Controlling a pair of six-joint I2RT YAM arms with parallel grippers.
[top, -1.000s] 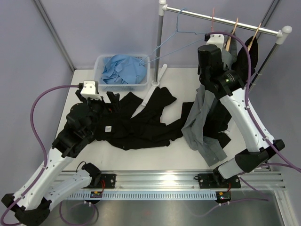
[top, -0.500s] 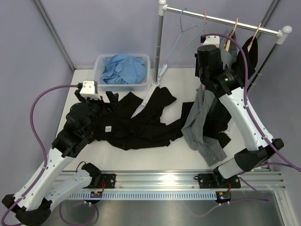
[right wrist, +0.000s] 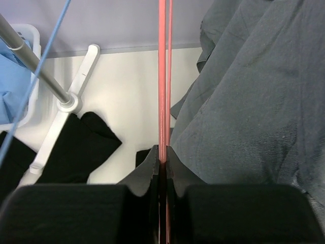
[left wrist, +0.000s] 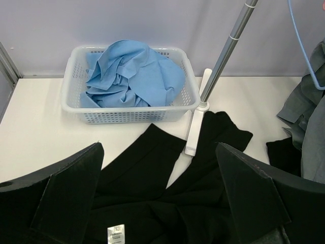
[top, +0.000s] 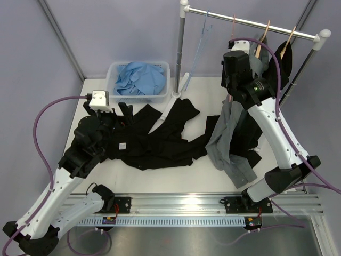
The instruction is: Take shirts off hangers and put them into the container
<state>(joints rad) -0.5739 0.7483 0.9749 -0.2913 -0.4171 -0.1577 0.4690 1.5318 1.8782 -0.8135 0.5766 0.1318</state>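
Observation:
My right gripper (right wrist: 162, 156) is shut on the thin pink hanger (right wrist: 162, 76), which hangs from the rail (top: 250, 22) by its hook. The grey shirt (right wrist: 254, 101) drapes to the right of the fingers and trails down to the table (top: 226, 136). A black shirt (top: 154, 141) lies spread on the table, and my left gripper (left wrist: 160, 198) hovers open high above it, with nothing between its fingers (left wrist: 66, 198). The white container (left wrist: 71, 104) at the back left holds the light blue shirt (left wrist: 134, 73). The empty blue hanger (top: 201, 40) hangs from the rail.
Two wooden hangers (top: 265, 32) hang at the rail's right end, and one of them carries another black shirt (top: 282, 66). The rail's chrome post (left wrist: 223, 56) and white foot (left wrist: 195, 127) stand between the container and the grey shirt. Purple walls close the back.
The blue hanger has swung from reaching out towards the container to hanging edge-on under the rail. My right gripper has shifted slightly left along the rail with the pink hanger. The left arm is still.

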